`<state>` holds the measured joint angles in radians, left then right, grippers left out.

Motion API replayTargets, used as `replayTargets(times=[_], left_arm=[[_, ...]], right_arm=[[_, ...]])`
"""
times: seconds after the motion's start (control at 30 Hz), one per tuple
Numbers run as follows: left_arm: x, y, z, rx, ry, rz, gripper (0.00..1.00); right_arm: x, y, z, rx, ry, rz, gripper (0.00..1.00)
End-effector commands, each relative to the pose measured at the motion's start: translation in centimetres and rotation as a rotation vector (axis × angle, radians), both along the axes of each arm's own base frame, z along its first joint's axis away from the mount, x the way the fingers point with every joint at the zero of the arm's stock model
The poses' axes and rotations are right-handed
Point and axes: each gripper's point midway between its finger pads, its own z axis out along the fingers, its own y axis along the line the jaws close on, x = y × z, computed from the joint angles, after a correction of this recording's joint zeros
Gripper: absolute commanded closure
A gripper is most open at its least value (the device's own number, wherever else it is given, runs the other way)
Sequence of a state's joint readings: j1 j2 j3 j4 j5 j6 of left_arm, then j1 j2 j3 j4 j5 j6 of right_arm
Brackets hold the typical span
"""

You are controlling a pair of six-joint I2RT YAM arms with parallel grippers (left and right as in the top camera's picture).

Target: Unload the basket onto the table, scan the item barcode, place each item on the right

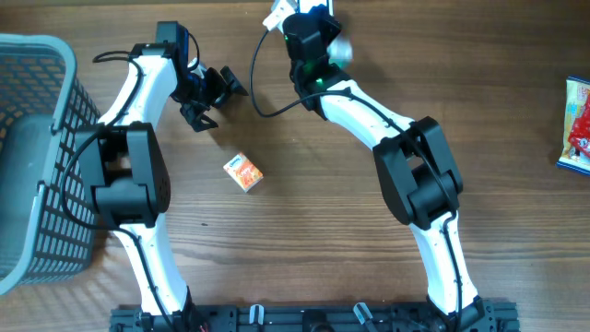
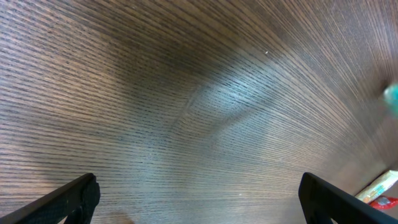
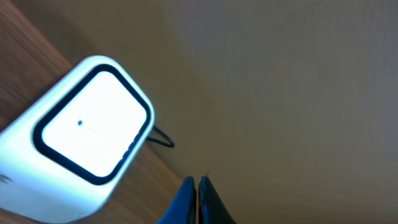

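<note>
The small orange-and-white cardboard box (image 1: 243,172) is being shown lying flat on the brown wooden table (image 1: 323,231), between the two arms and not being touched by either. It is sitting near the left gripper (image 1: 212,95) but apart from it.

Over on the left wrist view, that gripper's black fingers (image 2: 71,202) are being held wide apart above bare wood grain, with nothing between them.

The right gripper (image 3: 198,186) is being held up at the far edge of the table, well apart from the box. Its dark blue fingers are being pressed together, with nothing being gripped. Just beside them, a white rounded barcode scanner (image 3: 93,127) with a black-framed bright window is being picked up by the right wrist camera, and a thin black cable (image 3: 161,138) is being seen at its side.

A grey plastic mesh basket (image 1: 37,157) is standing at the left edge of the table, and a red, blue and yellow packet (image 1: 576,124) is lying at the right edge.
</note>
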<state>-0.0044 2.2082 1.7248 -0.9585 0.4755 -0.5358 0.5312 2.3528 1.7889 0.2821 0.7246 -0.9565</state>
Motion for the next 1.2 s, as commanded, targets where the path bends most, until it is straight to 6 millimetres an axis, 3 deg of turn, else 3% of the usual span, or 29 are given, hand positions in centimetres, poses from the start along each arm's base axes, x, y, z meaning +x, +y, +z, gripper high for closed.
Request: replayTargets(times=[0.0, 0.07, 0.13, 0.23, 0.3, 0.4, 0.47, 0.5, 0.53, 0.63, 0.67, 0.7, 0.73, 0.77, 0.8, 0.83, 0.9, 1.0, 1.07, 1.17], left_arm=[[0.1, 0.1, 0.9, 0.004, -0.025, -0.008, 0.00], [0.1, 0.1, 0.9, 0.004, -0.025, -0.008, 0.00], [0.1, 0.1, 0.9, 0.004, -0.025, -0.008, 0.00], [0.1, 0.1, 0.9, 0.004, -0.025, -0.008, 0.00], [0.1, 0.1, 0.9, 0.004, -0.025, -0.008, 0.00], [0.1, 0.1, 0.9, 0.004, -0.025, -0.008, 0.00], [0.1, 0.1, 0.9, 0.004, -0.025, -0.008, 0.00], [0.1, 0.1, 0.9, 0.004, -0.025, -0.008, 0.00], [0.1, 0.1, 0.9, 0.004, -0.025, -0.008, 0.00], [0.1, 0.1, 0.9, 0.004, -0.025, -0.008, 0.00], [0.1, 0.1, 0.9, 0.004, -0.025, -0.008, 0.00], [0.1, 0.1, 0.9, 0.004, -0.025, -0.008, 0.00], [0.1, 0.1, 0.9, 0.004, -0.025, -0.008, 0.00], [0.1, 0.1, 0.9, 0.004, -0.025, -0.008, 0.00], [0.1, 0.1, 0.9, 0.004, -0.025, -0.008, 0.00], [0.1, 0.1, 0.9, 0.004, -0.025, -0.008, 0.00], [0.1, 0.1, 0.9, 0.004, -0.025, -0.008, 0.00], [0.1, 0.1, 0.9, 0.004, -0.025, -0.008, 0.00], [0.1, 0.1, 0.9, 0.004, -0.025, -0.008, 0.00], [0.1, 0.1, 0.9, 0.004, -0.025, -0.008, 0.00]], right_arm=[[0.1, -0.2, 0.2, -0.034, 0.001, -0.002, 0.96], [0.2, -1.0, 1.1, -0.025, -0.038, -0.052, 0.96], [-0.1, -4.6, 3.3, 0.036, -0.150, -0.238, 0.96], [-1.6, -12.4, 4.4, 0.165, -0.286, -0.581, 0.96], [-3.1, -18.5, 3.4, 0.146, -0.299, -0.801, 0.96], [-4.1, -23.7, 1.8, 0.042, -0.197, -0.911, 0.95], [-4.5, -26.1, 1.2, 0.058, -0.108, -0.902, 0.83], [-5.0, -27.1, -0.4, 0.134, 0.026, -0.848, 0.67], [-5.6, -27.3, -2.2, 0.254, 0.170, -0.788, 0.45], [-7.8, -28.6, -2.8, 0.656, 0.286, -0.800, 0.42], [-8.5, -28.3, -2.2, 0.876, 0.334, -0.785, 0.40], [-9.2, -26.8, -1.5, 1.088, 0.426, -0.721, 0.39], [-9.7, -25.0, -0.8, 1.242, 0.519, -0.643, 0.39], [-10.6, -21.5, 0.4, 1.468, 0.688, -0.492, 0.39], [-11.0, -19.7, 1.1, 1.572, 0.776, -0.410, 0.37], [-11.5, -18.6, 0.9, 1.623, 0.831, -0.389, 0.28], [-12.5, -17.0, -1.7, 1.665, 0.899, -0.488, 0.25], [-14.5, -12.8, -6.9, 1.742, 0.978, -0.640, 0.24], [-15.4, -10.4, -9.3, 1.795, 0.996, -0.698, 0.27], [-16.2, -7.3, -11.8, 1.883, 0.980, -0.760, 0.41]])
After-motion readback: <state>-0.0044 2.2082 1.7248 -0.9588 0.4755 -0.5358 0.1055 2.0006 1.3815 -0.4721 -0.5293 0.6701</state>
